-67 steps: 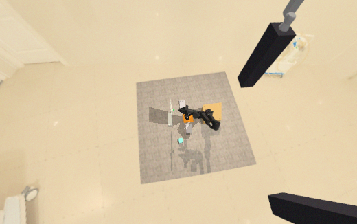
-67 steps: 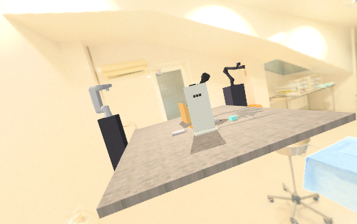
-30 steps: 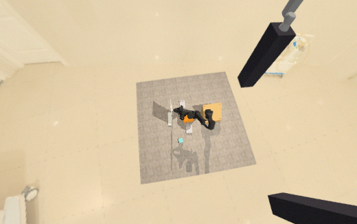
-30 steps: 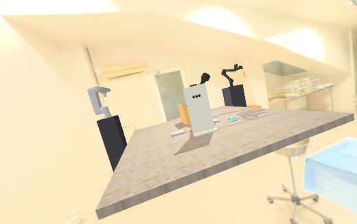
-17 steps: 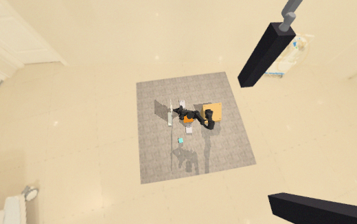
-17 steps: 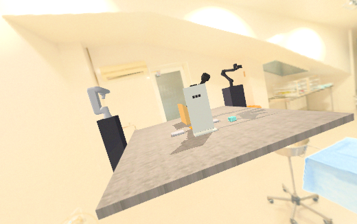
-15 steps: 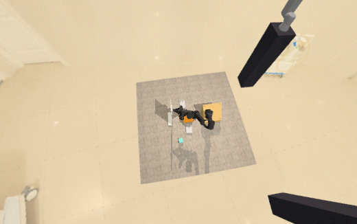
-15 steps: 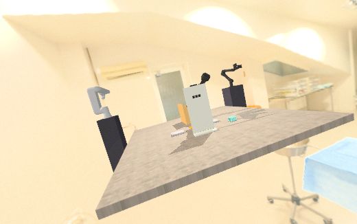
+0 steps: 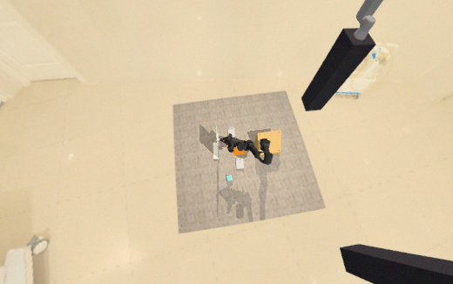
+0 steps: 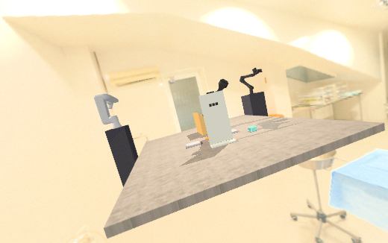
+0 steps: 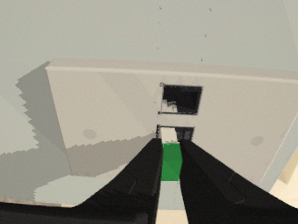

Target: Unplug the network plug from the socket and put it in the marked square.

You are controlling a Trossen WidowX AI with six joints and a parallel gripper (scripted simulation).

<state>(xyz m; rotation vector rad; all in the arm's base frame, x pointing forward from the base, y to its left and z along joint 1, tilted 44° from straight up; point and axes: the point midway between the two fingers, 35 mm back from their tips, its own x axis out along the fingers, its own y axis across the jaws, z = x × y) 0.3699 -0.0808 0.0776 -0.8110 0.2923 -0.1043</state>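
In the wrist view the green network plug (image 11: 172,161) sits in the lower socket of the pale faceplate (image 11: 100,110) on the upright panel (image 11: 133,10). My gripper (image 11: 169,148) is shut on the plug, its two black fingers pressed on either side of it right at the socket. An empty dark socket (image 11: 181,99) is just above. In the top view the black arm (image 9: 250,148) reaches left to the panel (image 9: 215,148). In the exterior view the panel (image 10: 218,119) hides the gripper and plug. The marked square is a small orange patch (image 9: 228,178) (image 10: 252,129) on the table.
An orange block (image 9: 271,140) (image 10: 201,124) stands at the arm's base. Two white strips (image 9: 239,163) (image 10: 193,144) lie on the grey table (image 9: 261,196) (image 10: 224,168) near the panel. Dark posts carrying robot arms stand beside the table.
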